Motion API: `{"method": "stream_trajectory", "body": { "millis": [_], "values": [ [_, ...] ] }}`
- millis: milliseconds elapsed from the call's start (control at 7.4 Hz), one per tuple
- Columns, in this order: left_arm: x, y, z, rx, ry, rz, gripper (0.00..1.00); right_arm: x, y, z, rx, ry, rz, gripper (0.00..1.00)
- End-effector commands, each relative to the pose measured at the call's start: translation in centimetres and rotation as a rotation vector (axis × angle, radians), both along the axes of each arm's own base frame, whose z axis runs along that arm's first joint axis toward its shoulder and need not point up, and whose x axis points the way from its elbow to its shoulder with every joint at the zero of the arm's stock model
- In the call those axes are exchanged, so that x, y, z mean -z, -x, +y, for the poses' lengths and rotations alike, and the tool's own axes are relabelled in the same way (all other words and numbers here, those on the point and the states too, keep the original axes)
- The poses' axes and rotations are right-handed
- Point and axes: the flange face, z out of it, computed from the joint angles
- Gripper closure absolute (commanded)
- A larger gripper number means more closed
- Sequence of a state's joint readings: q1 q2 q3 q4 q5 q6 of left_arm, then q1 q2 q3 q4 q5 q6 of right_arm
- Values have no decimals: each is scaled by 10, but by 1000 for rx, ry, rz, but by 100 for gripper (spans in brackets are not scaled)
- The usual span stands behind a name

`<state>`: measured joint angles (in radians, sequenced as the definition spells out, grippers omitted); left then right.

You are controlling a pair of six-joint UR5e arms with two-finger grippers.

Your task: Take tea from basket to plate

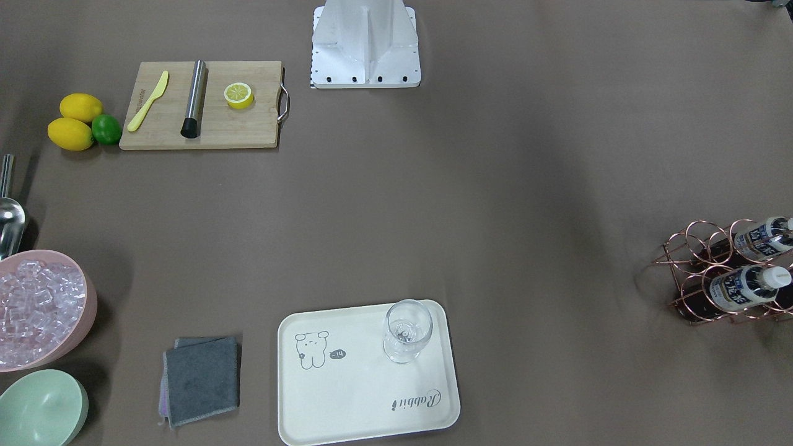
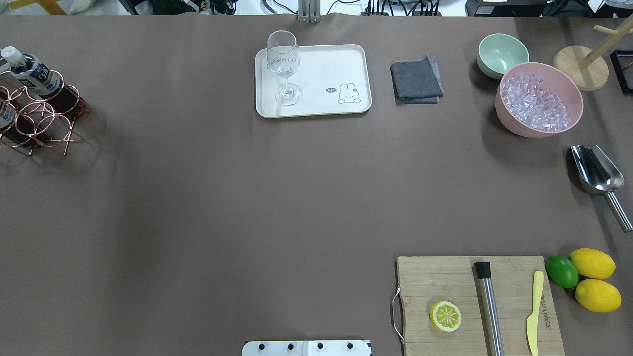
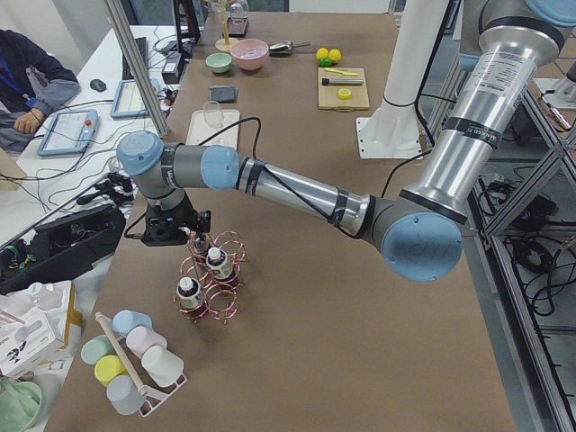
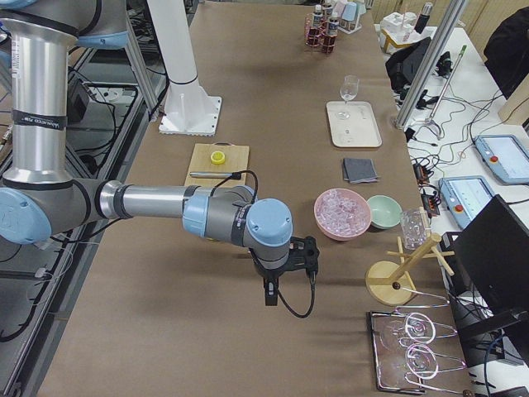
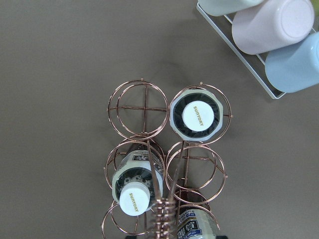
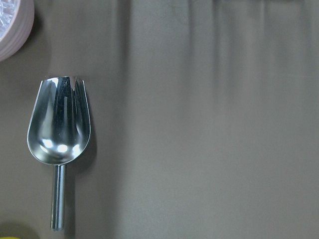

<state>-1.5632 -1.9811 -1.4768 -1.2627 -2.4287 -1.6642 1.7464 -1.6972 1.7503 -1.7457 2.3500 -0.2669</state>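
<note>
Above the basket (image 5: 144, 107) I am hovering my left gripper (image 3: 196, 239). I am judging it best to centre on the coiled handle (image 5: 162, 219). My left jaws are partly open; I cannot tell whether they are moving.

Left arm (image 3: 297, 189) and right arm (image 4: 149, 201): silver tube links, pale blue joint caps (image 3: 421, 245), black bands. Black cable (image 3: 258, 135) runs along left forearm. Left gripper (image 3: 184, 236) black, boxy. White base plate (image 1: 365, 68), black bolts (image 1: 354, 79).

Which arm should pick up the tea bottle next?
Left. Its pincer hangs directly over the rack, whose bottles fill its wrist view. The right arm is far off, above the scoop.
</note>
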Motion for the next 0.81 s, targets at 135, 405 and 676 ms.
{"method": "stream_trajectory", "body": {
  "millis": [135, 405, 676],
  "values": [
    [10, 1, 0, 2, -23, 39, 100, -2, 0, 1, 0, 3, -1, 0],
    [12, 8, 1, 16, -25, 73, 100, -2, 0, 1, 1, 2, -1, 0],
    [19, 11, -1, 21, -29, 87, 100, -2, 0, 1, 1, 0, 0, 0]
  ]
}}
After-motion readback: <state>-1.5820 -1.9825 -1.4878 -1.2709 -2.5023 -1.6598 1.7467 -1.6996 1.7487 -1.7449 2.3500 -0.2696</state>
